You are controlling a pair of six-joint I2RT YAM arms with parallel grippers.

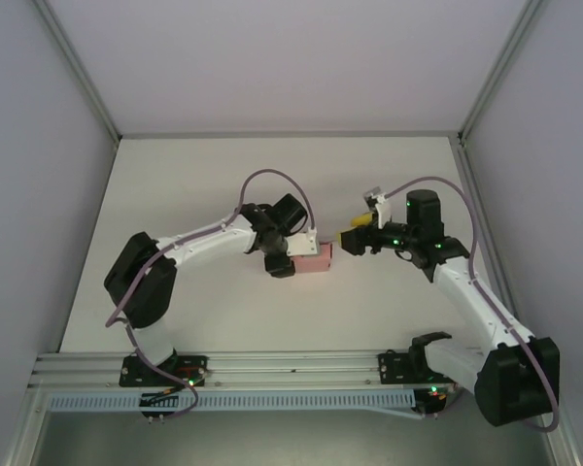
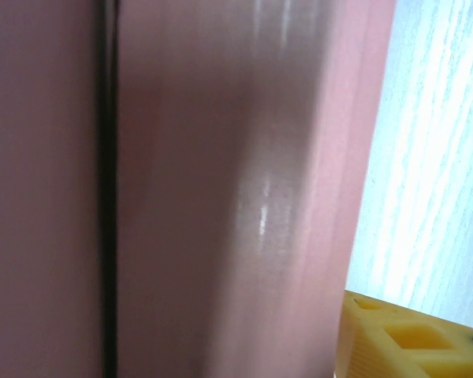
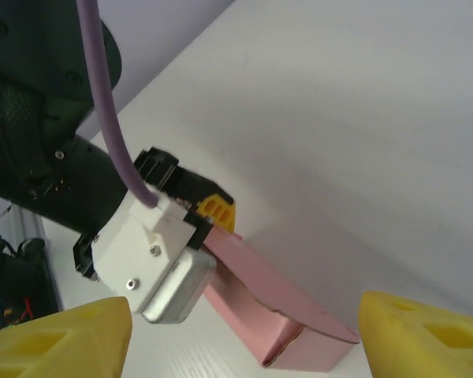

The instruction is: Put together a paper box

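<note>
The pink paper box (image 1: 313,260) is held above the white table as a small closed rectangular box, its top panel overhanging a little at the near end (image 3: 299,315). My left gripper (image 1: 287,256) holds its left end. In the left wrist view the box's pink card (image 2: 221,189) sits right against the camera, with one yellow finger (image 2: 414,339) tight against its right side; the other finger is hidden. The left gripper's far finger (image 3: 218,211) shows behind the box. My right gripper (image 1: 352,241) hovers just right of the box, open, its yellow fingers (image 3: 63,339) wide apart and holding nothing.
Grey enclosure walls stand on the left, right and back of the white table (image 1: 272,175). An aluminium rail (image 1: 291,367) runs along the near edge by the arm bases. Purple cables (image 1: 272,177) loop above both wrists.
</note>
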